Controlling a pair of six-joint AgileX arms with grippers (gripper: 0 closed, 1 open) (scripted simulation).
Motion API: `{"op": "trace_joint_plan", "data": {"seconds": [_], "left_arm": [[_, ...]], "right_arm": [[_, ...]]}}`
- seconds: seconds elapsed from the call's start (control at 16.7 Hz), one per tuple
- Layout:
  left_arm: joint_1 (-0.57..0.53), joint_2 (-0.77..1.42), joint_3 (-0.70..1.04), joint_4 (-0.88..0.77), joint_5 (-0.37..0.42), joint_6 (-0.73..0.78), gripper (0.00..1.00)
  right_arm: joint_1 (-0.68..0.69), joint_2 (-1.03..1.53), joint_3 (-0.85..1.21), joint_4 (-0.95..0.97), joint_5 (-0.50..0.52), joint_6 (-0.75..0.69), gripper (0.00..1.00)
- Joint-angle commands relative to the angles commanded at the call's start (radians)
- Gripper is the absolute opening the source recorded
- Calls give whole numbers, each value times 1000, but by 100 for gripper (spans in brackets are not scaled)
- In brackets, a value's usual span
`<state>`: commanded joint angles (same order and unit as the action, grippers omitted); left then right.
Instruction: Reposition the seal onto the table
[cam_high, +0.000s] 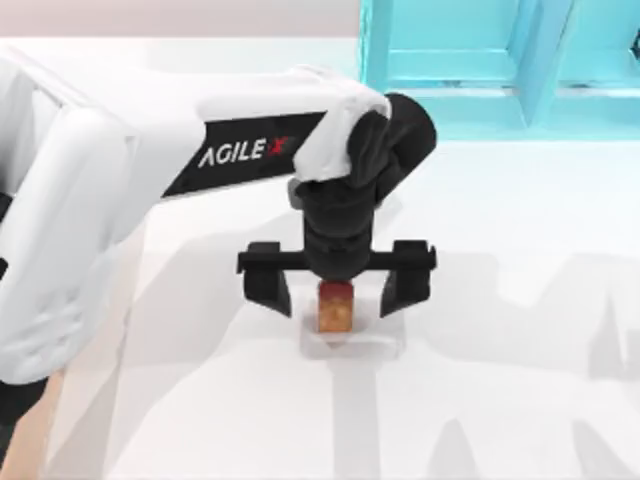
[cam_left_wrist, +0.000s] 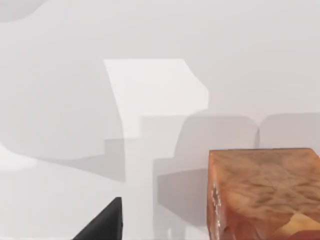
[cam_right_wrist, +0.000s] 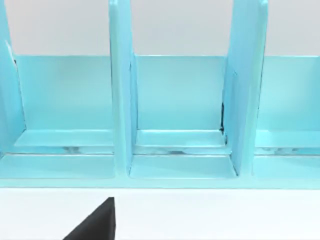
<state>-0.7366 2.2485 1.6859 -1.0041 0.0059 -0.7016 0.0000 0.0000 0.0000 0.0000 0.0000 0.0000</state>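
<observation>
seal (cam_high: 335, 308) on table (cam_high: 500, 300), mid | left claw (cam_high: 336, 290) straddling it | shelf unit (cam_high: 500, 60) behind

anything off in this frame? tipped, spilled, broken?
Nothing stands out. The seal stands upright on the table, between the open fingers of the left gripper. The turquoise shelf unit looks intact.

Left gripper (cam_high: 337, 285) hangs spread wide over the seal (cam_high: 335, 306), mid table (cam_high: 520, 330); turquoise shelf (cam_high: 480, 60) sits at 1 o'clock.

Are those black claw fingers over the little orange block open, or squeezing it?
Open. In the top view the left gripper has one finger on each side of the seal, with white table visible between them and the block.
</observation>
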Motion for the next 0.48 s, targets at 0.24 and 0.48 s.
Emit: {"op": "trace_joint_plan", "data": {"seconds": [0.24, 0.48], "left_arm": [[-1, -2, 13, -14, -4, 0, 100], [-6, 10, 157, -163, -16, -6, 100]], "right_arm": [[0, 0, 0, 0, 0, 0, 100], [0, 0, 0, 0, 0, 0, 100]]}}
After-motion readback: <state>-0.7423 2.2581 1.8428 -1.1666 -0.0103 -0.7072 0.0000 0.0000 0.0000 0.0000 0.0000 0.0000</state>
